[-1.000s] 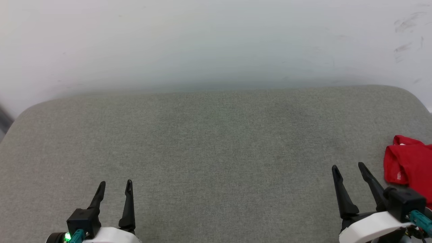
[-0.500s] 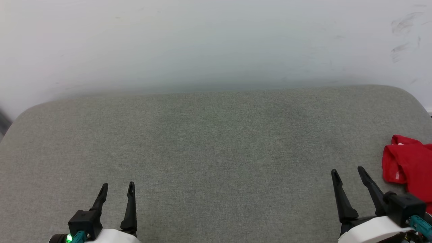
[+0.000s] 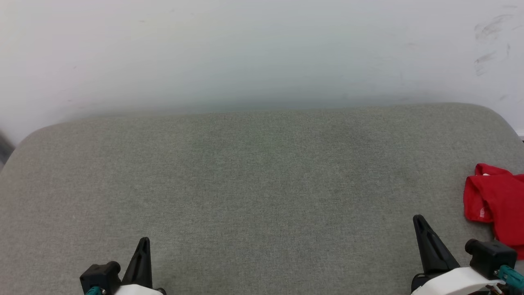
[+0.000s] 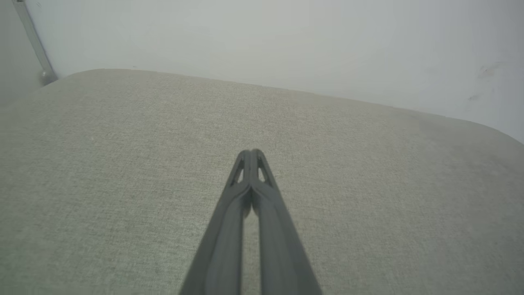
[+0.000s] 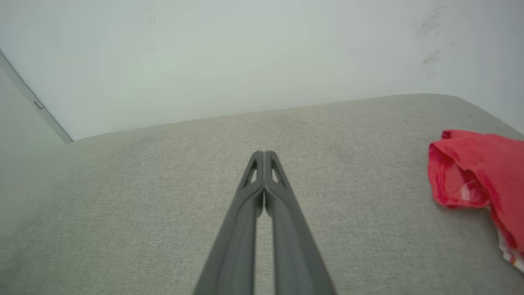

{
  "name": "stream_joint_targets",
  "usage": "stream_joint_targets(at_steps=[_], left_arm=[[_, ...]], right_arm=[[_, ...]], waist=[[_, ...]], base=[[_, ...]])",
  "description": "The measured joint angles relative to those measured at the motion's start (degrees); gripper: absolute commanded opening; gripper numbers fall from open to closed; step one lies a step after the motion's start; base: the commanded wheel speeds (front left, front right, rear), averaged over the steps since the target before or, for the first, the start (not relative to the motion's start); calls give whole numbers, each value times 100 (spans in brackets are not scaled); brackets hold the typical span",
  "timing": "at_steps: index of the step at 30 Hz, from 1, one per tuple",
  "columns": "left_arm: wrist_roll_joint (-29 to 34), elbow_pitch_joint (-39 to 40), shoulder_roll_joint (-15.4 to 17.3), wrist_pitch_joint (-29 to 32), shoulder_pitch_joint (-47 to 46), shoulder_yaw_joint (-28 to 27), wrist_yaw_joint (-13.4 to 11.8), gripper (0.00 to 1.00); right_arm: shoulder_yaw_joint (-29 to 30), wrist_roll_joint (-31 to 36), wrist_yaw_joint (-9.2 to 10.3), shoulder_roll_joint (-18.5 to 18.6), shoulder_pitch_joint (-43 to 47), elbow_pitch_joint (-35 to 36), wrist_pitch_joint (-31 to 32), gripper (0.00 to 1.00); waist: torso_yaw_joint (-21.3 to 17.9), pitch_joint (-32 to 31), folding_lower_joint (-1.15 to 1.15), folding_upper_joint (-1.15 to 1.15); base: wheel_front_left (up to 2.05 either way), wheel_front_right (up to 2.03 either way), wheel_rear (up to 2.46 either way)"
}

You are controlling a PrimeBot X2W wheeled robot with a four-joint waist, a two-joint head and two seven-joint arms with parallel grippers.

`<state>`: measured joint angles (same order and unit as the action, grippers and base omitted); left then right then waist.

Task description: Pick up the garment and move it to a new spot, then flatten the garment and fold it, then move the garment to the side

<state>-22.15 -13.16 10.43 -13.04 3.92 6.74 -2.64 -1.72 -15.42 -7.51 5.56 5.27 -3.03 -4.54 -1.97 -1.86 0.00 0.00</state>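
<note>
The garment (image 3: pixel 497 205) is a crumpled red heap at the far right edge of the grey cushioned surface (image 3: pixel 262 184), partly cut off by the picture's edge. In the right wrist view the garment (image 5: pixel 479 176) lies right of the fingers, a bit of striped trim showing at its lower edge. My right gripper (image 3: pixel 418 219) sits at the lower right, shut and empty, a short way left of the garment and apart from it; its tips (image 5: pixel 264 153) meet over bare cushion. My left gripper (image 3: pixel 144 239) is at the lower left, shut and empty, tips (image 4: pixel 250 152) together.
A pale wall (image 3: pixel 262 49) rises right behind the cushion's rounded back edge, with dark scuff marks (image 3: pixel 489 41) at its upper right. A grey strip (image 4: pixel 35 41) runs down the wall at the left corner.
Both grippers have closed from open to shut and drawn back toward the bottom edge. The garment has not moved.
</note>
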Motion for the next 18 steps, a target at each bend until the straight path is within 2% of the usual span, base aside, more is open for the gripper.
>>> stream_joint_targets(at_steps=[18], left_arm=[[-1647,-12,-176,443,-201,-313,223,0]], right_arm=[[126,-1857,1,-8,-196,-266,210,0]], waist=[[29,30,0,0]], base=[[0,0,0]])
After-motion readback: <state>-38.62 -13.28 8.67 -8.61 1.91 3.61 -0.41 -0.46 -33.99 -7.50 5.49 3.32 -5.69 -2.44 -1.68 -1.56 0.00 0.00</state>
